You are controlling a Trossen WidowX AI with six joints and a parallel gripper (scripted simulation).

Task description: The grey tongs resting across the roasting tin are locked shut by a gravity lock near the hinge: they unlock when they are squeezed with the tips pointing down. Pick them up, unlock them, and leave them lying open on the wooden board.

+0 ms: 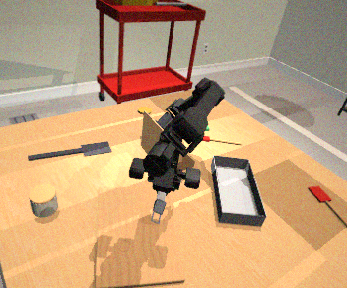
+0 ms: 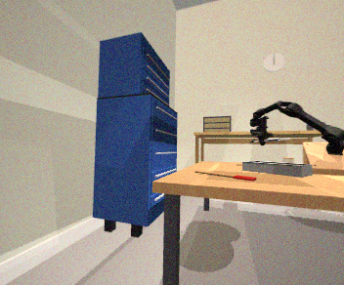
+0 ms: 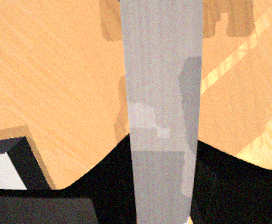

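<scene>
The grey tongs point(image 1: 159, 204) point(image 2: 274, 141) point(image 3: 162, 95) are held in the air, roughly level in the exterior view. Their narrow looped end points toward the front in the top view; most of the rest is hidden by the arm. In the wrist view one broad grey face shows, so the lock and the spread are not visible. My gripper point(image 1: 163, 189) point(image 2: 262, 142) point(image 3: 152, 136) is shut on the tongs. The wooden board point(image 1: 109, 217) lies below and in front, with the arm's shadow on it. The roasting tin point(image 1: 241, 220) point(image 2: 278, 168) point(image 3: 31, 162) stands to the right, with no tongs on it.
A jar with a wooden lid point(image 1: 43, 199) stands left of the board. A dark spatula point(image 1: 96, 149) lies at the back left. A thin upright panel point(image 1: 151, 132) stands behind the gripper. A red-ended tool point(image 1: 319, 193) point(image 2: 246, 178) lies right of the tin.
</scene>
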